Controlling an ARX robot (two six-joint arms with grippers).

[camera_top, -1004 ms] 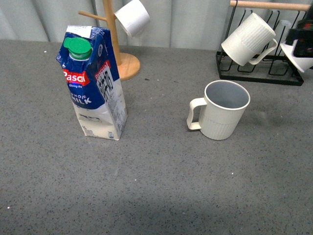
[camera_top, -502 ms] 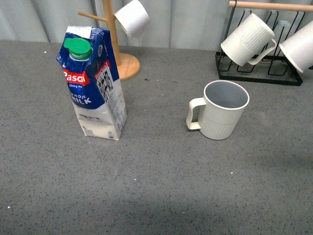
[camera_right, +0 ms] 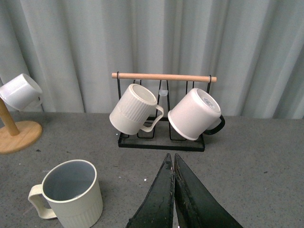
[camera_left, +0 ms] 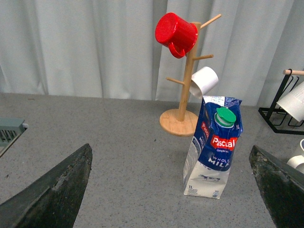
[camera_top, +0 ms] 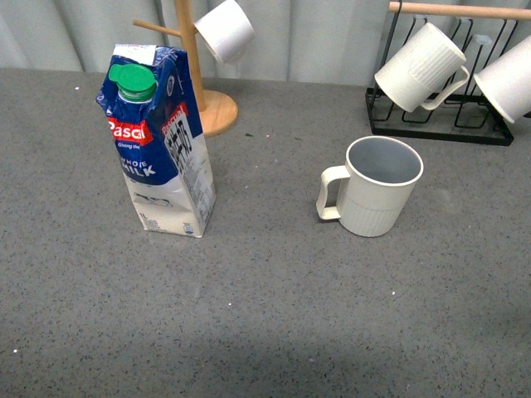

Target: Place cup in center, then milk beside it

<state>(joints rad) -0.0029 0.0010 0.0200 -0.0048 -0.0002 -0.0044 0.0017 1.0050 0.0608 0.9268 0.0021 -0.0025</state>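
Observation:
The cup point(camera_top: 375, 189), a cream ribbed mug with a grey-blue inside, stands upright on the dark speckled tabletop point(camera_top: 274, 315), right of the middle, handle to the left. It also shows in the right wrist view point(camera_right: 71, 194). The milk point(camera_top: 158, 141), a blue-and-white Pascal carton with a green cap, stands upright at the left, and shows in the left wrist view point(camera_left: 212, 147). Neither gripper shows in the front view. My left gripper point(camera_left: 175, 190) is open and empty, well back from the carton. My right gripper point(camera_right: 171, 161) is shut and empty, to the right of the cup.
A wooden mug tree point(camera_top: 199, 83) behind the carton holds a small white cup point(camera_top: 224, 29) and a red mug point(camera_left: 175, 34). A black wire rack point(camera_top: 440, 124) at the back right holds a ribbed cream mug point(camera_top: 419, 66) and a smooth pale one point(camera_top: 508, 79).
Two seconds ago a dark gripper part showed at the front view's far right by the rack; it has left the view. The cup and the carton have not moved.

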